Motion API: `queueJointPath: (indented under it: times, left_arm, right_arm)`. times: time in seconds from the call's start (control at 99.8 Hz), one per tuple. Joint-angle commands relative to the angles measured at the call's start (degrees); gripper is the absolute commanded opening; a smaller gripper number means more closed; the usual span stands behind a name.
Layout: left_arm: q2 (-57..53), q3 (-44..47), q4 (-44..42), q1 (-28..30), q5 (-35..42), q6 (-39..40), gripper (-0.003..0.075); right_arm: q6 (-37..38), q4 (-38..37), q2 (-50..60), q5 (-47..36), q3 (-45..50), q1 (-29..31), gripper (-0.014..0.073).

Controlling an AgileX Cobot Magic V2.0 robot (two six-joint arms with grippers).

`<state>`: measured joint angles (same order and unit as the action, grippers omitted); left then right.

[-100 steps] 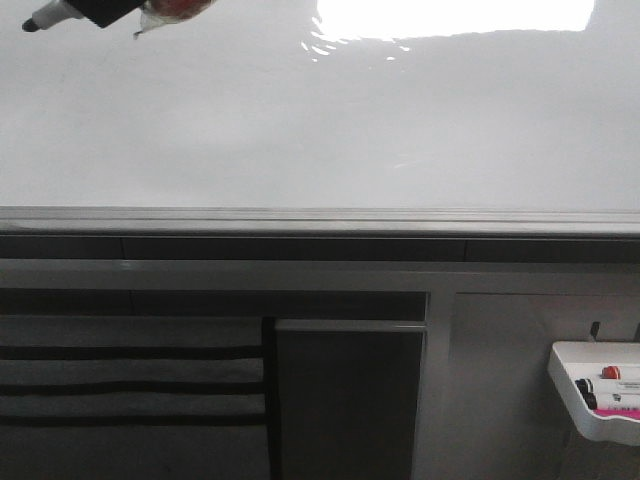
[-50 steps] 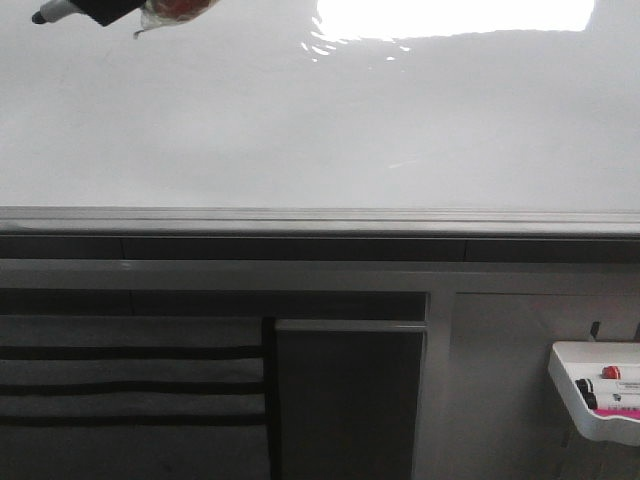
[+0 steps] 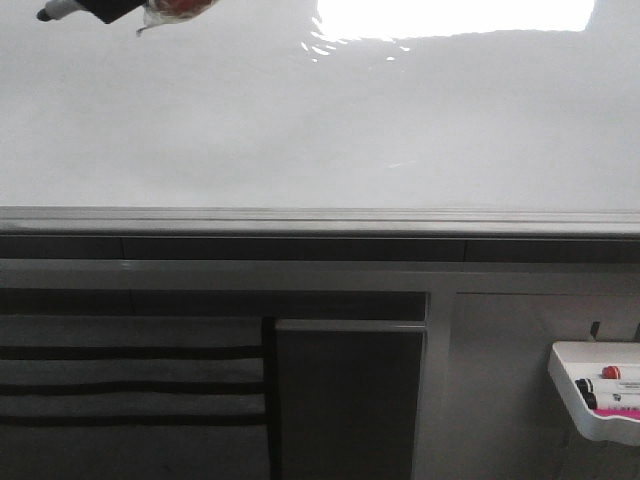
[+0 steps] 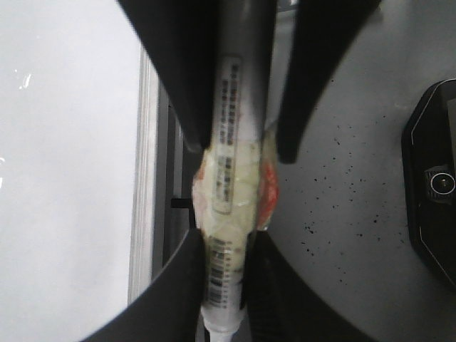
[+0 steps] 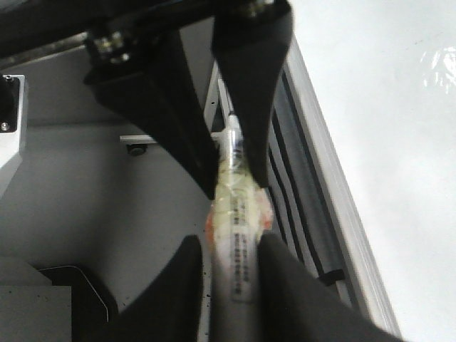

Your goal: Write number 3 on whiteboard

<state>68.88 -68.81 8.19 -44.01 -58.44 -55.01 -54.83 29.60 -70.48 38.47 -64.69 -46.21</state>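
Whiteboard [image 3: 300,130] fills the upper half of the front view, glossy, with a bright light glare [image 3: 455,15] at the top right and no numeral visible on it. At the top left edge a marker [image 3: 60,10] pokes in beside a taped gripper. A grey bottom rail [image 3: 320,220] runs below; a marker tray [image 3: 600,395] sits at the lower right. The left gripper [image 4: 226,313] is clamped on a taped marker [image 4: 231,164], and the right gripper [image 5: 228,285] clamps the same taped marker [image 5: 239,221].
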Motion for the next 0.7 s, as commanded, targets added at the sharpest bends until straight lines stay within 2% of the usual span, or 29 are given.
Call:
queueJointPath:
  times: [0.0, 0.13, 0.23, 0.291, 0.431, 0.501, 0.611, 0.691]
  left_arm:
    - [-1.46, -1.86, 1.32, -0.41, 3.33, 0.35, 0.0059]
    - [-1.46, -1.86, 1.32, -0.41, 3.48, 0.35, 0.0059]
    - [-1.46, -1.86, 1.32, -0.41, 3.64, 0.48, 0.0076]
    - [-1.46, -1.86, 1.32, -0.41, 3.76, 0.86, 0.0126]
    - [-2.13, -1.91, 0.84, 0.03, 5.32, 3.39, 0.0310]
    - [-3.53, -1.91, 0.72, 1.41, 5.58, 6.90, 0.0323]
    - [-6.95, -1.42, 0.94, 5.90, 5.17, 13.54, 0.0323]
    - [-10.58, 0.46, 1.57, 10.11, 6.03, 17.36, 0.0323]
  right_arm:
    - [-0.64, 1.69, 1.04, -2.97, -2.02, 0.00, 0.0030]
    - [-0.64, 1.69, 1.04, -2.97, -2.02, 0.00, -0.0029]
    - [-0.64, 1.69, 1.04, -2.97, -2.02, 0.00, -0.0033]
    - [-0.64, 1.69, 1.04, -2.97, -2.02, 0.00, -0.0033]
    - [-0.10, -0.64, 1.73, -2.55, -2.02, 0.14, -0.0033]
    - [1.03, -1.48, 2.87, -1.31, -2.02, 1.36, -0.0033]
    - [8.79, -7.35, 6.06, 1.53, -2.02, 5.53, -0.0033]
    - [15.92, -10.30, 8.56, 3.94, -2.02, 10.67, -0.0033]
